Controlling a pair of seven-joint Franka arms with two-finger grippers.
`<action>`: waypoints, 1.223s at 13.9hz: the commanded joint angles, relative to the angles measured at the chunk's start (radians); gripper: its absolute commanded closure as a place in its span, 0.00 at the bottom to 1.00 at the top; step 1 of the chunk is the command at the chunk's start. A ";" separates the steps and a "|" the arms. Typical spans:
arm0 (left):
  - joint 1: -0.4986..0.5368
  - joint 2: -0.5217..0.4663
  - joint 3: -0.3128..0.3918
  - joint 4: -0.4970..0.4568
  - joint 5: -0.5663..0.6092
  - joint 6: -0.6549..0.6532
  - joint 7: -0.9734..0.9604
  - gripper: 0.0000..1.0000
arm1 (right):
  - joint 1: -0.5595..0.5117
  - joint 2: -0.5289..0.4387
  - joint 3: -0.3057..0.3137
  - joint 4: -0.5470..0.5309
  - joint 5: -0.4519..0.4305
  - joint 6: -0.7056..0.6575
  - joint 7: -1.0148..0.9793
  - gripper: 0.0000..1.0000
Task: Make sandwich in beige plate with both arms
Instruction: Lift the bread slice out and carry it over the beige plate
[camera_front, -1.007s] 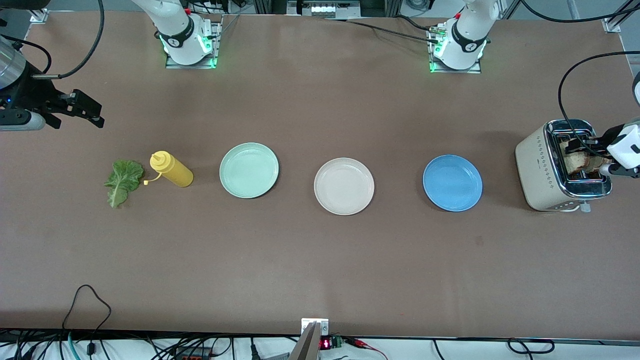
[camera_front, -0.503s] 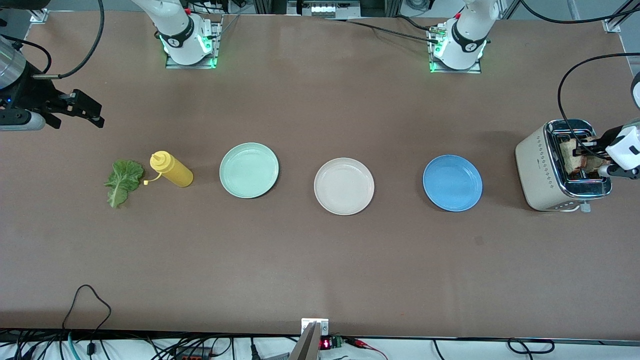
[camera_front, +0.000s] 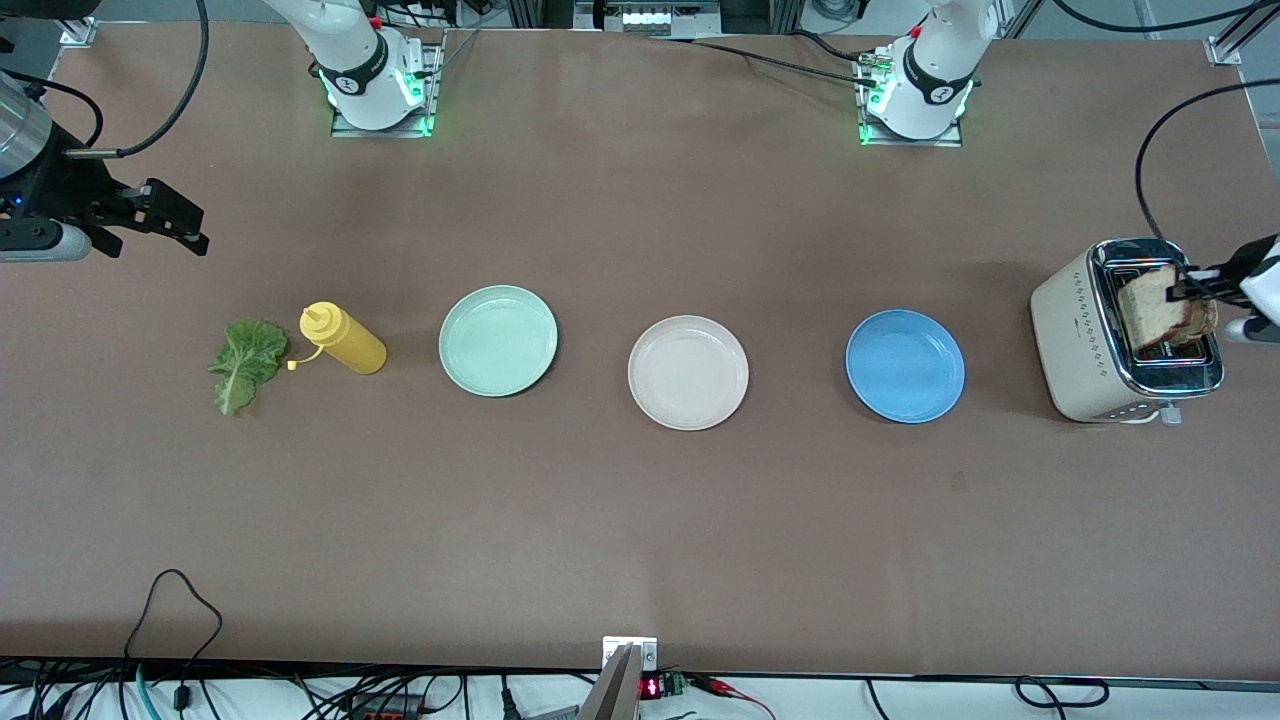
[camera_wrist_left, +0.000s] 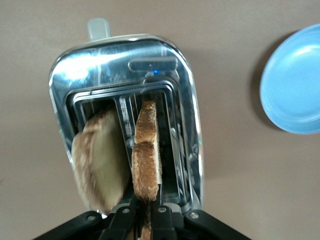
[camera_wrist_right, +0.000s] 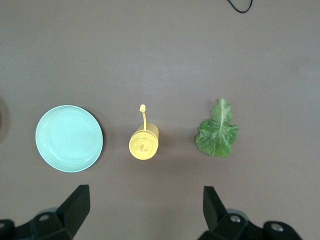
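One bread slice (camera_front: 1163, 312) is clamped in my left claw (camera_wrist_left: 146, 216) over the toaster (camera_front: 1095, 340); my right claw (camera_wrist_right: 145, 207) is waiting, spread apart.

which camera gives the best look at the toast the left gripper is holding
The left wrist view: the toast is seen edge-on, pinched in the left gripper above the toaster slot. The front view shows its broad face, small, at the frame edge. The right wrist view misses it.
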 joint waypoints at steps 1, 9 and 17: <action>0.007 -0.032 -0.029 0.126 -0.010 -0.173 0.022 0.99 | 0.004 -0.003 0.000 0.001 0.002 -0.008 -0.008 0.00; 0.005 -0.038 -0.156 0.263 -0.015 -0.338 0.008 0.99 | 0.003 -0.004 0.000 0.001 0.002 -0.010 -0.010 0.00; -0.019 0.066 -0.385 0.257 -0.113 -0.368 -0.148 0.97 | 0.003 -0.003 0.000 -0.003 0.002 -0.011 -0.013 0.00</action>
